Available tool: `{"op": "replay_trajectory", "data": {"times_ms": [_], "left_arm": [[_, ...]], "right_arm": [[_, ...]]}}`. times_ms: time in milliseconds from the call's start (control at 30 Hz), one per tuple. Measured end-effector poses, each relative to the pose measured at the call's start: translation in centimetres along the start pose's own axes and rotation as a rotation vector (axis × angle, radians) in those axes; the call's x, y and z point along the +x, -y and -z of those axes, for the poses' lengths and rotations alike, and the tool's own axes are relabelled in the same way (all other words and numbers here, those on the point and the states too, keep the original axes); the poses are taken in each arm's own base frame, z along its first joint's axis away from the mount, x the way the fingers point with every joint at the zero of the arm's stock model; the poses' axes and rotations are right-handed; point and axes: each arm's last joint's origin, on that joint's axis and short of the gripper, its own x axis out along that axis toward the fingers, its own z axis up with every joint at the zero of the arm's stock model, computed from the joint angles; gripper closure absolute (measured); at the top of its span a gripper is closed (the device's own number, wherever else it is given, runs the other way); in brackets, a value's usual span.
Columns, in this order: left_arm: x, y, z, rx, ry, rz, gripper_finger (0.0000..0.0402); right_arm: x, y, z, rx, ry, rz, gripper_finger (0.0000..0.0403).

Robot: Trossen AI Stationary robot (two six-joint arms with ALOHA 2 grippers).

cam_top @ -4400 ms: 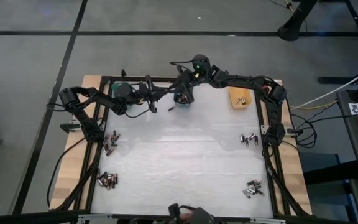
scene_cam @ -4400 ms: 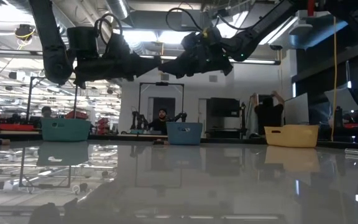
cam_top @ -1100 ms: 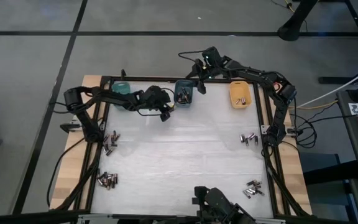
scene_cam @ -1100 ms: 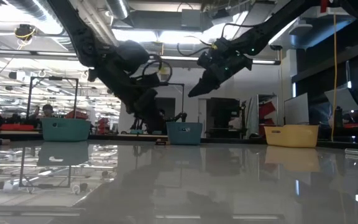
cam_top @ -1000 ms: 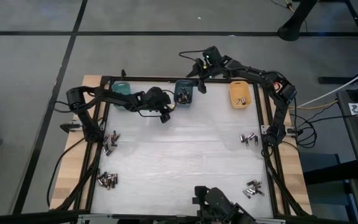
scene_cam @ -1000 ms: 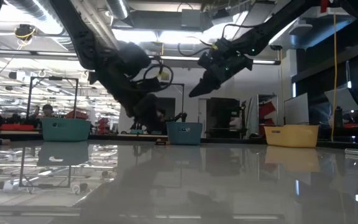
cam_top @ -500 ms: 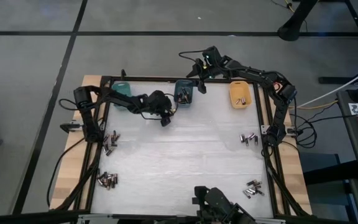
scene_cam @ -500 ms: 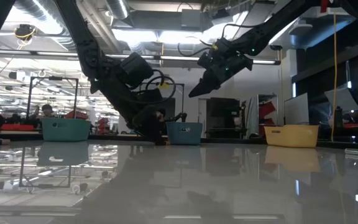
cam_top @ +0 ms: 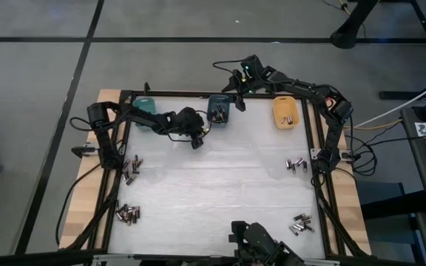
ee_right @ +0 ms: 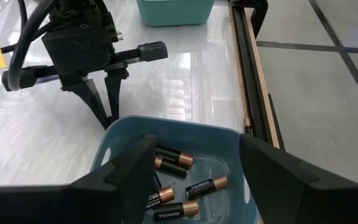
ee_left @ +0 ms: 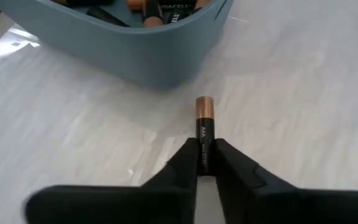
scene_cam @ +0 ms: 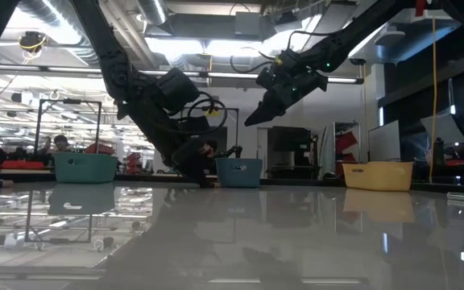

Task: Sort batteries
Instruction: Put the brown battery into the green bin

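The white table (cam_top: pixel 220 192) carries three small bins along its far edge, a teal bin (cam_top: pixel 145 106), a blue bin (cam_top: pixel 218 109) and an orange bin (cam_top: pixel 285 113), with loose clusters of batteries (cam_top: pixel 128 214) lying near its left and right edges. The left gripper (cam_top: pixel 196 140) is down at the table surface just in front of the blue bin, and the left wrist view shows its two dark fingers (ee_left: pixel 182 163) closed on the black end of a single AAA battery (ee_left: pixel 204 134) that lies flat on the table. The battery's long axis runs straight out from between the fingers, its coppery end pointing away from the gripper toward the blue bin's wall, close to that wall but not touching it. So the bin stands directly ahead along the battery's own axis, and my judgement is that the coming move is an opening of the left gripper that leaves the battery where it lies. The right gripper (ee_right: pixel 194 165) hangs above the blue bin with its fingers spread wide and nothing between them; below it several batteries lie inside the bin.
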Motion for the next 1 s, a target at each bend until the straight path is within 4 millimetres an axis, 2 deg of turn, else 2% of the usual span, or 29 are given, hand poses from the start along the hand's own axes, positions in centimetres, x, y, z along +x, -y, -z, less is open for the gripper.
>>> {"op": "replay_trajectory", "data": {"times_ms": [133, 300, 533, 667, 800, 1000], "left_arm": [[-0.3, 0.0, -0.2, -0.015, 0.007, 0.000, 0.0380], [-2.1, -0.1, -0.7, 0.031, 0.000, -0.011, 0.0377], [-8.7, -0.8, -2.2, 0.002, -0.014, -0.161, 0.0380], [-13.0, -1.5, -2.1, -0.137, -0.008, -0.374, 0.0373], [-16.1, -2.2, -1.0, -0.390, -0.003, -0.562, 0.0381], [-17.4, -3.0, 1.4, -0.558, -0.135, -0.711, 0.0375]], "right_arm": [[0.0, 0.0, 0.0, 0.000, 0.000, 0.000, 0.0169], [0.0, 0.0, 0.0, 0.001, -0.002, -0.001, 0.0169], [0.0, 0.0, 0.1, 0.003, -0.005, -0.003, 0.0169], [0.0, 0.0, 0.1, -0.005, -0.005, -0.003, 0.0169], [0.0, 0.0, 0.1, -0.005, -0.005, -0.003, 0.0169], [0.0, 0.0, 0.1, -0.010, -0.005, -0.004, 0.0169]]}}
